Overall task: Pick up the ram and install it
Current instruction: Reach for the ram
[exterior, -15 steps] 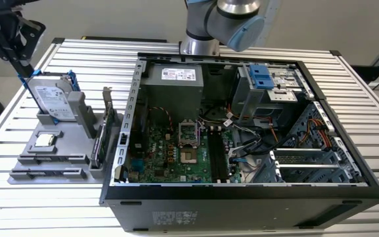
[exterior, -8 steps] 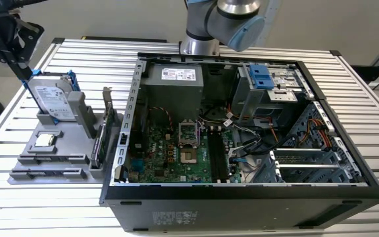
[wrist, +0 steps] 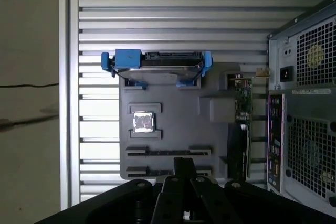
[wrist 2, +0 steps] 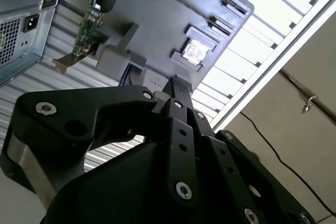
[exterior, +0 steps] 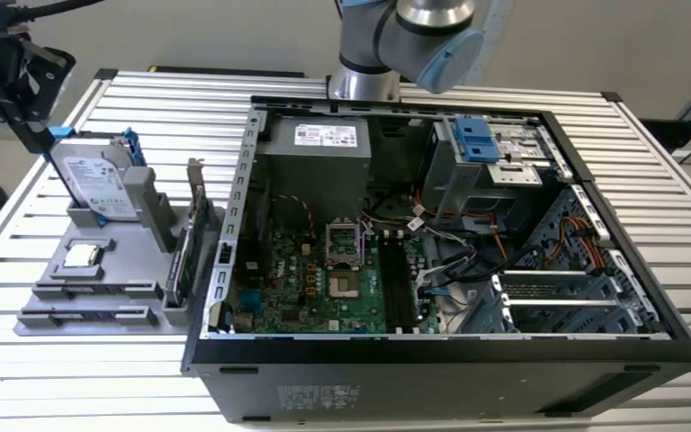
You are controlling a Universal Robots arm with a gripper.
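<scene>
The end effector [wrist: 184, 162] has its two black fingers drawn together with nothing visibly between them, and in the exterior view it hangs high over the bench [exterior: 141, 99] near the edge on the exterior view's left, above the hard-drive end of the gray holder [wrist: 173, 114]. The ram is hard to pick out. It is probably the thin dark strip [wrist: 168, 152] standing on edge in one of the two long slots at the holder's end farthest from the hard drive [wrist: 157, 66]. If so, it lies below the end effector and along the holder away from the drive, with its long axis running across the holder toward the computer case [exterior: 442, 378]. The black memory slots [exterior: 396, 288] on the motherboard [exterior: 303, 279] run roughly at right angles to that line, so the stick would need turning before it could seat. Between the drive and the slots sits the small silver processor chip [wrist: 143, 122]. The expansion card [wrist: 242, 108] stands on edge along the holder's side nearest the case, and with the case's side wall [exterior: 240, 225] it stands between the holder and the motherboard.
</scene>
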